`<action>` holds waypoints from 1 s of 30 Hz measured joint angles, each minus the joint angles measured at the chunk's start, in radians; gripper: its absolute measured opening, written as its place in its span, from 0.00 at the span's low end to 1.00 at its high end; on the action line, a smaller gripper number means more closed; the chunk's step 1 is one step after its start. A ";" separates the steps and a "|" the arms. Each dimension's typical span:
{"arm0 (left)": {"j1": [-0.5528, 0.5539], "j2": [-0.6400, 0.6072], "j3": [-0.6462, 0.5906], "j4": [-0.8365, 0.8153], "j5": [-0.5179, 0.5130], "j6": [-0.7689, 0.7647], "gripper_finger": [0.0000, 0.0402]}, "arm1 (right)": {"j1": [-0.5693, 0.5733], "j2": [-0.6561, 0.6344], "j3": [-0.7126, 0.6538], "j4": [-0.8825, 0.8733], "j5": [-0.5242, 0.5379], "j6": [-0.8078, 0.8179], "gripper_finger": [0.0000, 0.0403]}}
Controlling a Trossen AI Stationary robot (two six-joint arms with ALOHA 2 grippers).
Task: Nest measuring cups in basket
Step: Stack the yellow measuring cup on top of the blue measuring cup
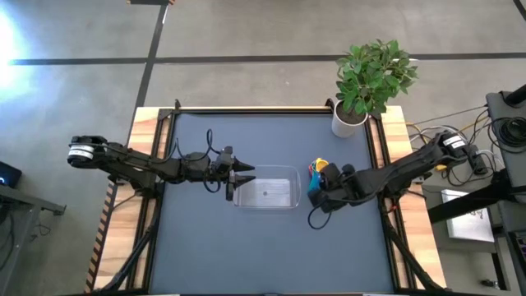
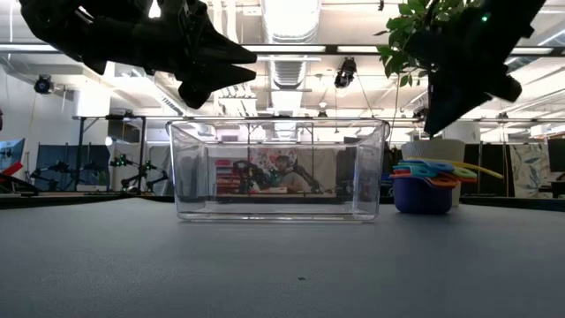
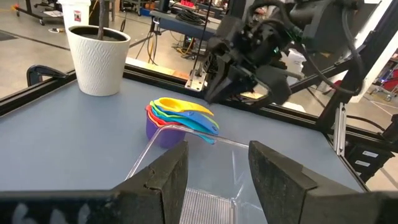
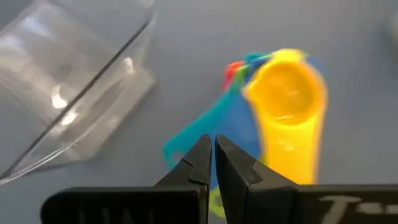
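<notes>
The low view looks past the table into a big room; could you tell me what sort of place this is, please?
Probably a robotics lab or workshop: exposed ceiling ducts, other robot arms on benches, and equipment racks behind the basket.

The table [image 1: 205, 255] carries the clear basket [image 1: 265, 190], nested measuring cups [image 1: 316, 173] and plant pot [image 1: 348, 122].

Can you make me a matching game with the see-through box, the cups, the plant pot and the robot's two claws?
Things:
1. basket
2. measuring cups
3. white plant pot
4. left gripper
5. right gripper

States:
A. stacked on the table beside the basket
B. at the table's far corner
C. empty
D. open, above the basket's edge
E. shut, above the cups

Pairs: 1-C, 2-A, 3-B, 4-D, 5-E
</notes>
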 joint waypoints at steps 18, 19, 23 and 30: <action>0.000 0.000 0.000 0.000 0.000 0.000 0.38 | -0.013 0.007 -0.090 -0.333 -0.139 0.303 0.03; 0.000 0.000 0.000 0.000 0.000 0.000 0.38 | -0.014 0.007 -0.097 -0.325 -0.143 0.302 0.03; 0.000 0.000 0.000 0.001 0.000 0.000 0.38 | -0.014 0.007 -0.114 -0.284 -0.148 0.301 0.03; 0.000 0.000 0.000 0.007 0.000 0.000 0.38 | -0.014 0.007 -0.143 -0.140 -0.153 0.242 0.03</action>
